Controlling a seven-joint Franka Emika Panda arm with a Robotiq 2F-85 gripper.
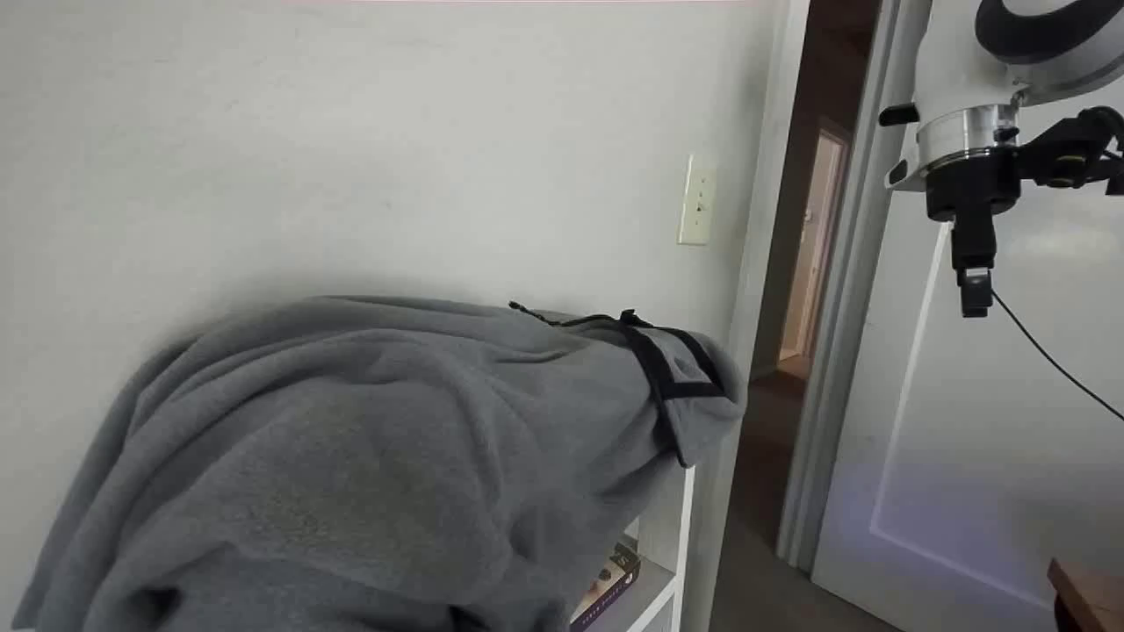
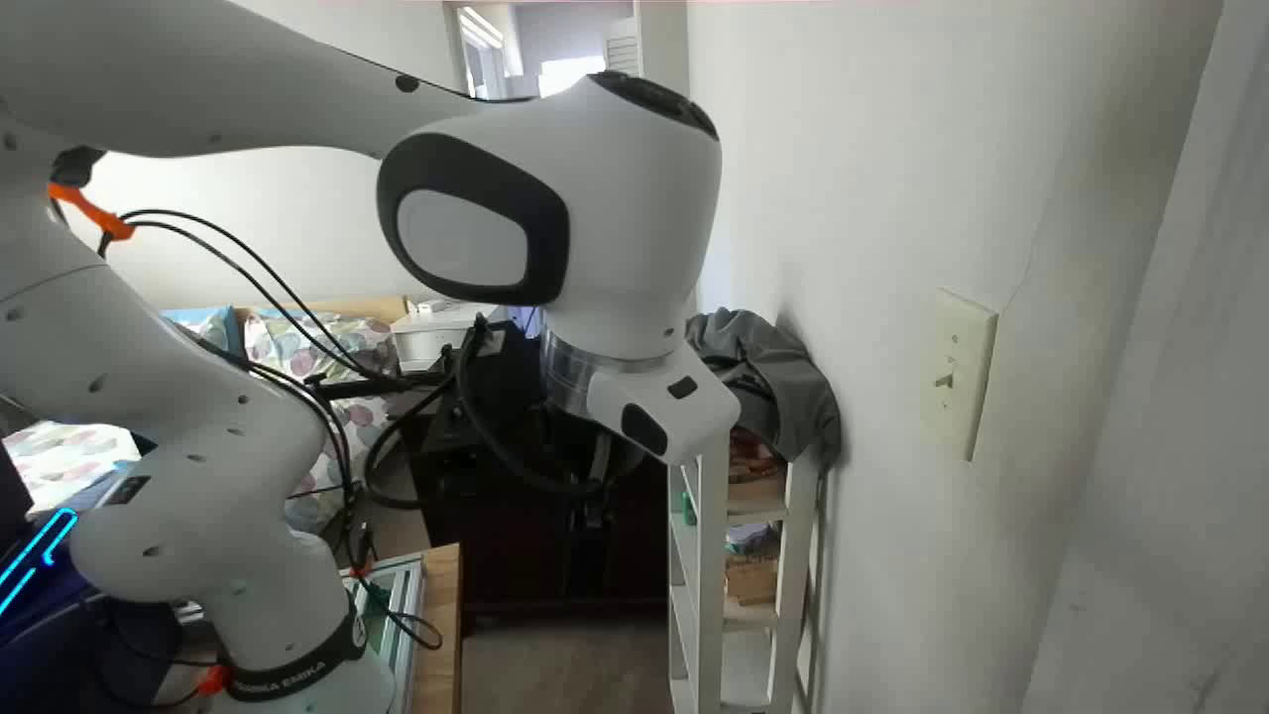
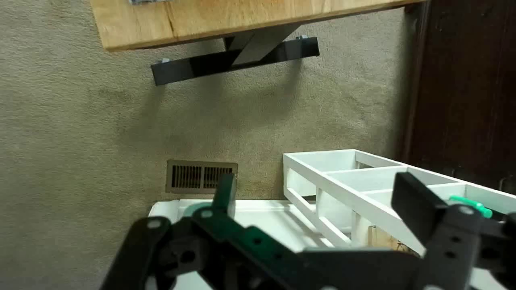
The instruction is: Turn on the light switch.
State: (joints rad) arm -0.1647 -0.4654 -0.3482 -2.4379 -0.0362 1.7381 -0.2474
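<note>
In an exterior view, facing the wall [image 1: 378,158], close to the grey blanket [image 1: 378,465]; in an exterior view, looking along that wall, near the arm [image 2: 634,208]. Sharing light switch [image 2: 960,372], blanket and shelf [image 2: 711,585] in both exterior views. In the wrist view, aiming down past the hand [image 3: 316,187] at shelf and carpet [image 3: 258,108].

Light switch [image 2: 964,375]: cream-white rectangular plate, upright, flat on pale wall [image 1: 395,132], visible in both exterior views. Small toggle [image 2: 945,381] sticks out near centre (up or down, can't tell). Plate sits near the door frame [image 1: 760,219].
</note>
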